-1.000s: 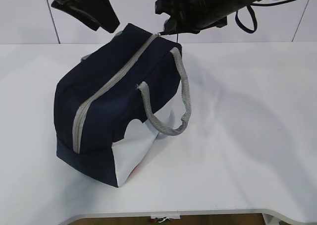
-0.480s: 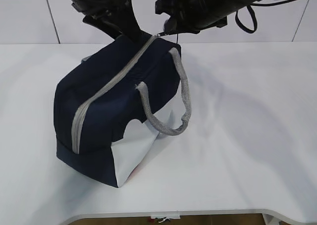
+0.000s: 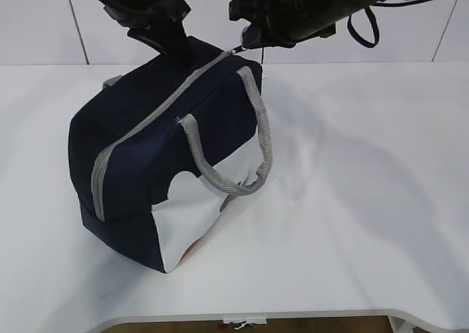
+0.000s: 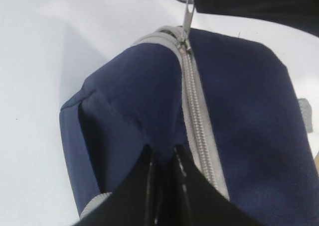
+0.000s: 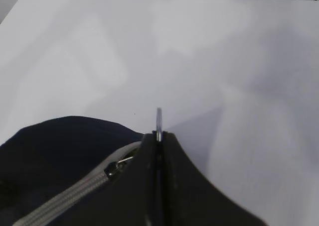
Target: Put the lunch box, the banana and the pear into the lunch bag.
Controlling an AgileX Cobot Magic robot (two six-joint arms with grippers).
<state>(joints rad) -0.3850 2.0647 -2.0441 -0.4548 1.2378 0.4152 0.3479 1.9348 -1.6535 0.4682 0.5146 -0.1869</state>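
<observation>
At the far end of the bag, the right gripper (image 5: 158, 151) was clamped tight on the ring pull (image 5: 158, 120), fingers pressed together with the thin metal ring standing up between them. Just beside it, the left gripper (image 4: 162, 159) had its two fingers nearly touching, pinching a fold of the navy top panel next to the zipper (image 4: 195, 106).

From the left wrist view the grey zipper ran fully closed along the ridge, the slider at its far end and the pull stretched taut up into the right gripper's dark fingers. From the outside, the lunch bag (image 3: 157, 157) sat on the white table (image 3: 366, 186), left of middle, tilted toward the grippers; that view alone showed its white lower side panel and the grey webbing handle (image 3: 249, 142) looping down over it. Its contents were hidden.
</observation>
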